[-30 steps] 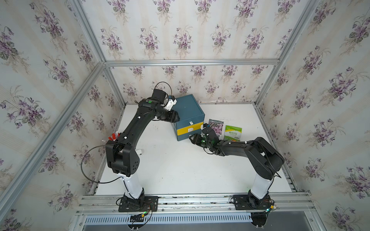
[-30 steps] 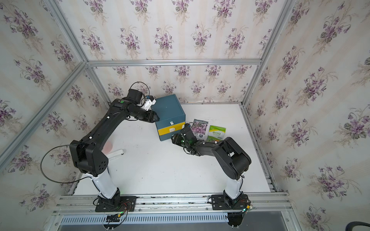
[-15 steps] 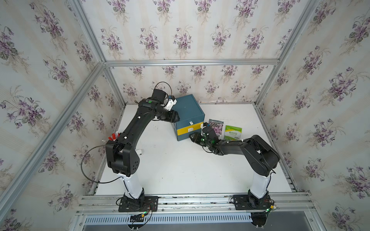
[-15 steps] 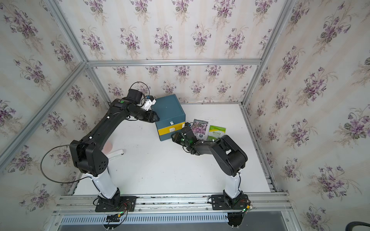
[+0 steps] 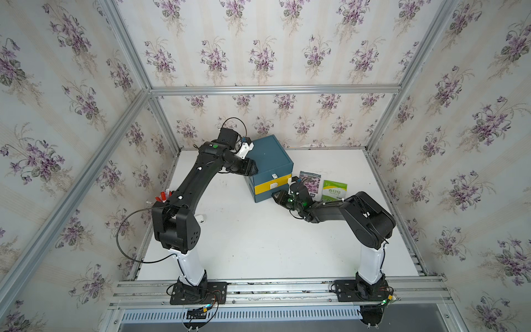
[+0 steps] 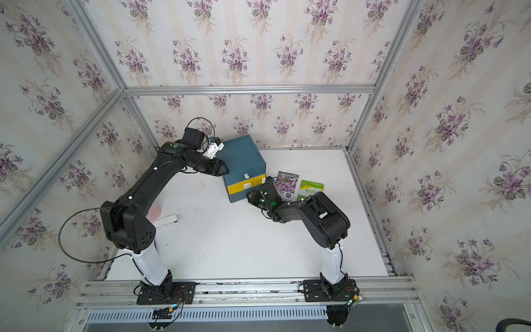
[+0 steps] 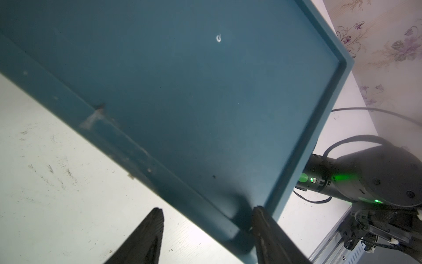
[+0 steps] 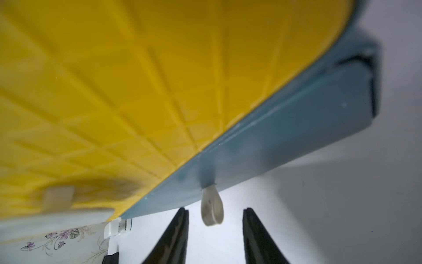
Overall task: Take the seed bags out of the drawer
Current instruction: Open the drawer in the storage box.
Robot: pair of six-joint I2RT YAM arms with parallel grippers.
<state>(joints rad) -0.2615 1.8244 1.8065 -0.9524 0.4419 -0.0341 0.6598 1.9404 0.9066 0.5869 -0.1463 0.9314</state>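
A white bench [image 5: 258, 244] carries a blue cabinet [image 5: 267, 155] with a yellow drawer [image 5: 271, 186], set toward 12 o'clock. Two seed bags lie flat on the bench at the cabinet's 3 o'clock: the grey bag [image 5: 310, 182] nearest, the green bag [image 5: 334, 189] at its 3 o'clock. The left hand [image 5: 254, 169] is at the cabinet's 9 o'clock side, fingers spread, gripping nothing. The right hand [image 5: 275, 196] is low at its 5 o'clock corner, fingers narrowly apart either side of a white pull [image 8: 212, 210], not touching it.
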